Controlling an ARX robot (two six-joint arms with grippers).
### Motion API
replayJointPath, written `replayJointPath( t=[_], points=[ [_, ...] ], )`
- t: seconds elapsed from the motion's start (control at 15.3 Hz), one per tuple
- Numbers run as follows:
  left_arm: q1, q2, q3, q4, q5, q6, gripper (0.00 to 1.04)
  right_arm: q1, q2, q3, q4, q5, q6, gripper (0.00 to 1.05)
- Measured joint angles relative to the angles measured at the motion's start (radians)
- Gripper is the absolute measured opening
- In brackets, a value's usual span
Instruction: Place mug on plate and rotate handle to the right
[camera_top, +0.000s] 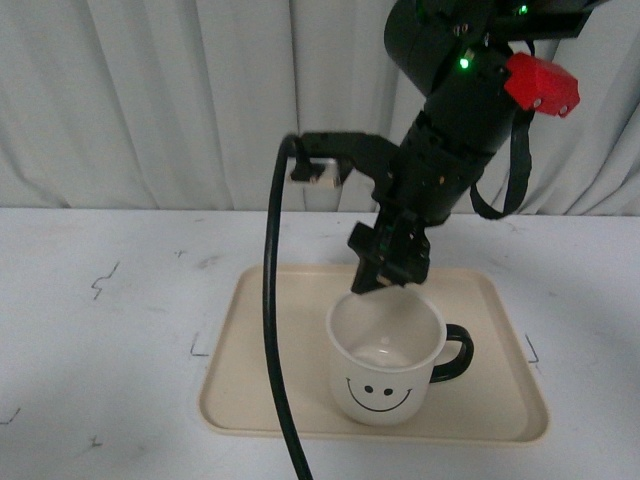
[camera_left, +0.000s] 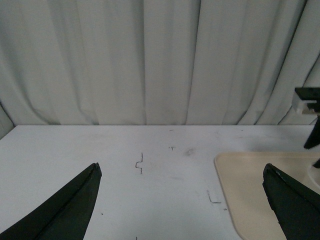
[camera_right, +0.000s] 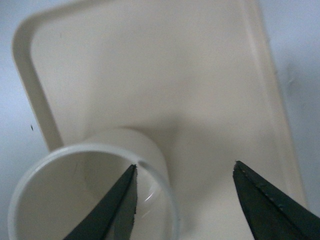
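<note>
The mug (camera_top: 385, 360) stands upright on the plate (camera_top: 232, 395), right of the plate's centre and toward its near edge. The smiley face points at the camera. The handle (camera_top: 458, 353) points to the right. The plate lies flat on the white table (camera_top: 110, 340), in front of a pale curtain (camera_top: 150, 100).

Right gripper (camera_top: 388, 280): positioned directly above the far side of the mug rim, tips pointing down. In the right wrist view its jaws are apart. One finger (camera_right: 112, 210) sits over the mug (camera_right: 50, 200) opening, and the other finger (camera_right: 265, 200) sits outside the wall, over the bare plate (camera_right: 150, 75). The rim section passes between them. Contact with the rim cannot be determined. A thick black cable (camera_top: 270, 330) hangs from the arm and drops in front of the plate's left half.

Left gripper (camera_left: 180, 210): seen only in the left wrist view, with its jaws wide apart and nothing between them. It is above the table (camera_left: 125, 150), to the left of the plate (camera_left: 250, 185).
</note>
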Motion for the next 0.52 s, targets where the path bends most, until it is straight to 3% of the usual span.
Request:
replayJointPath(
  t=[0.13, 0.2, 0.26, 0.33, 0.39, 0.46, 0.52],
  points=[
    [0.0, 0.0, 0.0, 0.0, 0.0, 0.0, 0.98, -0.006, -0.08, 0.014, 0.079, -0.115, 0.097, 0.84],
    [0.0, 0.0, 0.0, 0.0, 0.0, 0.0, 0.98, 0.009, -0.169, -0.115, 0.412, 0.024, 0.209, 0.84],
    [0.0, 0.0, 0.0, 0.0, 0.0, 0.0, 0.98, 0.007, -0.311, -0.404, 0.892, 0.335, 0.423, 0.7],
    [0.0, 0.0, 0.0, 0.0, -0.001, 0.0, 0.98, -0.018, -0.415, -0.654, 1.218, 0.514, 0.597, 0.57],
    [0.0, 0.0, 0.0, 0.0, -0.003, 0.0, 0.98, -0.062, -0.48, -0.829, 1.445, 0.584, 0.706, 0.46],
    [0.0, 0.0, 0.0, 0.001, -0.002, 0.0, 0.98, -0.106, -0.536, -0.978, 1.618, 0.587, 0.766, 0.35],
    [0.0, 0.0, 0.0, 0.0, -0.002, 0.0, 0.98, -0.126, -0.563, -1.044, 1.687, 0.587, 0.789, 0.3]
  ],
)
